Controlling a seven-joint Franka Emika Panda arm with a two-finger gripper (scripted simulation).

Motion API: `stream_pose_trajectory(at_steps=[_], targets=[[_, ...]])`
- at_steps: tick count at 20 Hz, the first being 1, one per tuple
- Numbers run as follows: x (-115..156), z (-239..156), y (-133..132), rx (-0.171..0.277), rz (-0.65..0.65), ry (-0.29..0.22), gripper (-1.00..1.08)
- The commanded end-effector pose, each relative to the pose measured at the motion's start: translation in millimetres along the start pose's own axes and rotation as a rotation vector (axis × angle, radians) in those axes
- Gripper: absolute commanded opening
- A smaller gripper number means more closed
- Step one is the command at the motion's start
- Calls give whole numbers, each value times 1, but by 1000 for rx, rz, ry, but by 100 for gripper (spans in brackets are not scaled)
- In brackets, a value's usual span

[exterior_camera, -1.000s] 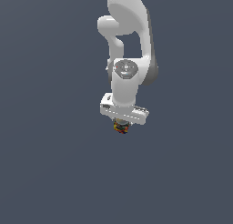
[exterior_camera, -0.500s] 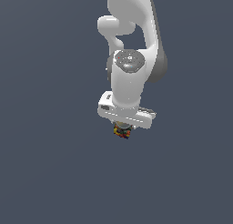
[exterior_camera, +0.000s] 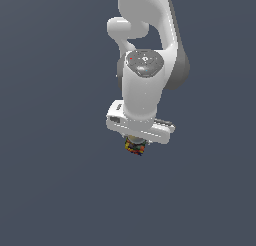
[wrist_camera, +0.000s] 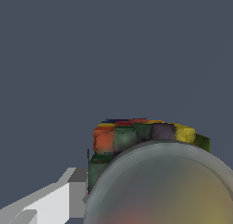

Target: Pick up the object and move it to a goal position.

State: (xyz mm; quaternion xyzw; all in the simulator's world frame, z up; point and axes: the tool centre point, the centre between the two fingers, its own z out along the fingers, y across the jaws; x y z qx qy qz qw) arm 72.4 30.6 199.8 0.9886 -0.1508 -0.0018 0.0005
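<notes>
The object (exterior_camera: 134, 147) is a tiny stubby item with red, yellow, orange and dark patches, hanging just under the white hand of the arm in the exterior view. My gripper (exterior_camera: 135, 144) is shut on the object, its fingers mostly hidden behind the hand. In the wrist view the object (wrist_camera: 136, 136) fills the lower middle, its patched side showing above a grey rounded top, with one grey finger (wrist_camera: 75, 191) against its side. No goal marker shows in either view.
The white arm (exterior_camera: 147, 55) rises above the hand to the frame's upper edge. Everything around it is a plain dark grey-blue background with no other objects or edges visible.
The arm with the held object has come closer to the exterior camera and sits a little lower and further to the exterior view's right than a second ago. The grip is unchanged.
</notes>
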Motion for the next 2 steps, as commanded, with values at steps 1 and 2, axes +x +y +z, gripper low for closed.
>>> stream_pose_trajectory(at_steps=[1, 2], targets=[[2, -4, -1, 1, 0, 3, -100], [2, -4, -1, 1, 0, 3, -100]])
